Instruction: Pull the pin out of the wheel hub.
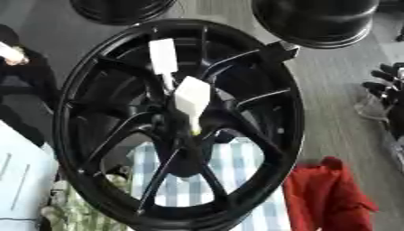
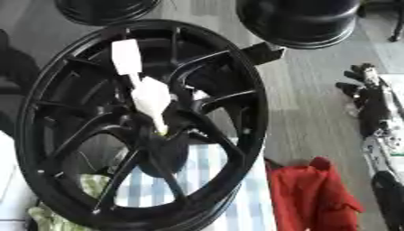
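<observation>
Pin (image 1: 192,101), white and tapering to a thin tip, stood in the middle of the black wheel hub (image 1: 183,135) in my left eye view, its point down where the spokes met. A second white piece (image 1: 163,56) sat just above it, near the upper rim. Behind the spokes lay a blue-and-white checked cloth (image 1: 236,180), with a red cloth (image 1: 328,194) to its right. Two more black wheels (image 1: 315,20) stood at the far edge. Dark fingers of my right hand (image 1: 387,85) showed at the right edge.

From my right eye, my right hand (image 2: 364,97) hung well apart from the wheel hub, fingers relaxed, spread and holding nothing. My left hand showed at the left edge of both views.
</observation>
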`<state>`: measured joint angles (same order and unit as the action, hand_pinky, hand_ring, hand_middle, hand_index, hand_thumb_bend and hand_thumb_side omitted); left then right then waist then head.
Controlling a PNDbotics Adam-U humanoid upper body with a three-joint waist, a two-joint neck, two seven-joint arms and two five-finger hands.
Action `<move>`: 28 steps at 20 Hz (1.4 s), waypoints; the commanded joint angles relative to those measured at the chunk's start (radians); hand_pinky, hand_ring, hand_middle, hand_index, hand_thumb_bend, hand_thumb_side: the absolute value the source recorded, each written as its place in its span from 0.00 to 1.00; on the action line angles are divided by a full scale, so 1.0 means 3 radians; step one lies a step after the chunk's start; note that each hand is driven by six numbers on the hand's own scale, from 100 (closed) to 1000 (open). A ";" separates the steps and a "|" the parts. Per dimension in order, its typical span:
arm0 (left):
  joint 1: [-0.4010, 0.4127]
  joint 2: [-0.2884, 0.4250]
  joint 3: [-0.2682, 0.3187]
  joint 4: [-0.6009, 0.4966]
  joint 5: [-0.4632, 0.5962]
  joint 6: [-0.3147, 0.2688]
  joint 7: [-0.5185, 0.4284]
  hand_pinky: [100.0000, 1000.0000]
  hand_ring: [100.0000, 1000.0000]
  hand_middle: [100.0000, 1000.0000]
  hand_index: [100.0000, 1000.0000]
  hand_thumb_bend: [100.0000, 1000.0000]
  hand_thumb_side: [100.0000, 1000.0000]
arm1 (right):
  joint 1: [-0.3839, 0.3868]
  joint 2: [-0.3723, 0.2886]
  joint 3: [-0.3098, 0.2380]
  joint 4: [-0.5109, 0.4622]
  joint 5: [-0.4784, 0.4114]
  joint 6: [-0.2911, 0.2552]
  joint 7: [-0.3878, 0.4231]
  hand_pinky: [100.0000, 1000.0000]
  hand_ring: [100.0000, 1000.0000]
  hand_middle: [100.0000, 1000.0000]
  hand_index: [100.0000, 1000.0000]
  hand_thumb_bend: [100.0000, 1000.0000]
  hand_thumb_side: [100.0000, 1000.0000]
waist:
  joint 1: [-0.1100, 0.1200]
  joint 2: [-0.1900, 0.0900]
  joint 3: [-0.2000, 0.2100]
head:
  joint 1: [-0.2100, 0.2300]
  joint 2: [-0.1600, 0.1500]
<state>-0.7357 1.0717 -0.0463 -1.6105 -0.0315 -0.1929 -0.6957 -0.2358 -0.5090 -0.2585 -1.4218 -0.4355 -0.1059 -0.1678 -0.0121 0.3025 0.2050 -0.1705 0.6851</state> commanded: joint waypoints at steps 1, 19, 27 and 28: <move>0.0140 0.0216 0.0208 0.0045 -0.0145 0.0032 0.0151 0.62 0.52 0.35 0.33 0.00 0.00 | -0.0006 -0.0142 -0.0051 -0.0069 -0.0015 -0.0011 -0.0028 0.89 0.65 0.71 0.78 0.00 0.75 | -0.0004 -0.0045 0.0012 | -0.0017 -0.0015; 0.0472 0.0074 0.0231 0.0281 -0.0617 -0.0049 -0.0060 0.83 0.79 0.72 0.84 0.20 0.33 | -0.0023 -0.0110 -0.0057 -0.0057 -0.0028 -0.0015 -0.0024 0.89 0.65 0.71 0.78 0.00 0.75 | -0.0047 -0.0032 -0.0011 | 0.0021 -0.0016; 0.0445 -0.0017 0.0280 0.0315 -0.0462 0.0079 0.0189 0.76 0.73 0.65 0.79 0.00 0.20 | -0.0027 -0.0114 -0.0056 -0.0056 -0.0027 -0.0012 -0.0021 0.89 0.65 0.71 0.78 0.00 0.75 | -0.0041 -0.0036 -0.0015 | 0.0013 -0.0015; 0.0441 -0.0061 0.0298 0.0324 -0.0361 0.0155 0.0381 0.74 0.72 0.64 0.78 0.00 0.17 | -0.0028 -0.0113 -0.0056 -0.0057 -0.0028 -0.0013 -0.0021 0.89 0.65 0.71 0.78 0.00 0.75 | -0.0042 -0.0036 -0.0014 | 0.0012 -0.0015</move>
<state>-0.5862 1.0348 0.0174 -1.5128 -0.1616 -0.1621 -0.6199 -0.2368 -0.5096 -0.2649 -1.4222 -0.4431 -0.1087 -0.1741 -0.0279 0.3052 0.1998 -0.1656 0.6847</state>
